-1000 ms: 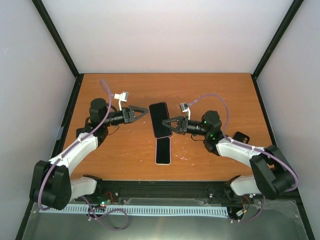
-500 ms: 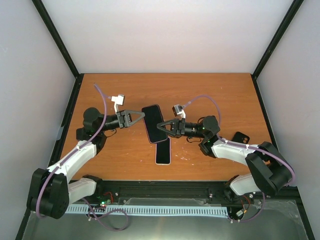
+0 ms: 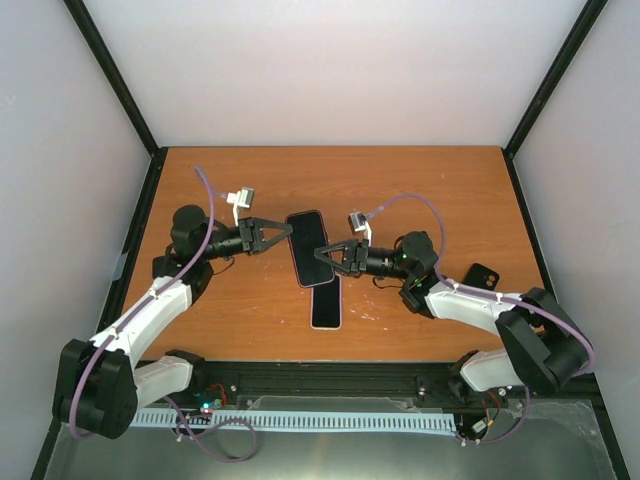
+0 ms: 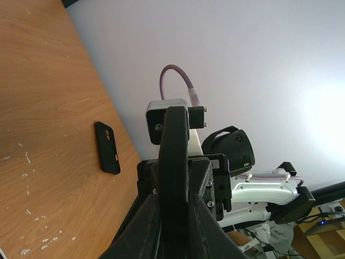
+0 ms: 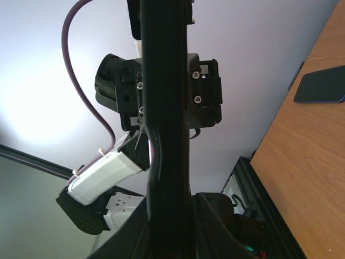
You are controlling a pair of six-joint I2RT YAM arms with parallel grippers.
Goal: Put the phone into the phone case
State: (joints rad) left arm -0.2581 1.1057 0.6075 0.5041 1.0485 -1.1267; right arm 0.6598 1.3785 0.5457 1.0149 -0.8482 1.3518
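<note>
Left tool (image 3: 287,231) and right tool (image 3: 322,251) each pinch a long edge of the black rounded-rectangular slab (image 3: 311,247), holding it above the orange wooden counter (image 3: 420,180). A pale-rimmed dark slab (image 3: 327,305) lies under its near end. The held slab is the phone. It is at least partly fitted in its case. Pressing the edges in is left.

Your brown wooden table (image 3: 420,180) carries two loose things. A flat dark slab with a pale rim (image 3: 326,303) lies near the front edge, about midway across. Well to the right of that slab, a small black object (image 3: 483,275) lies flat.
</note>
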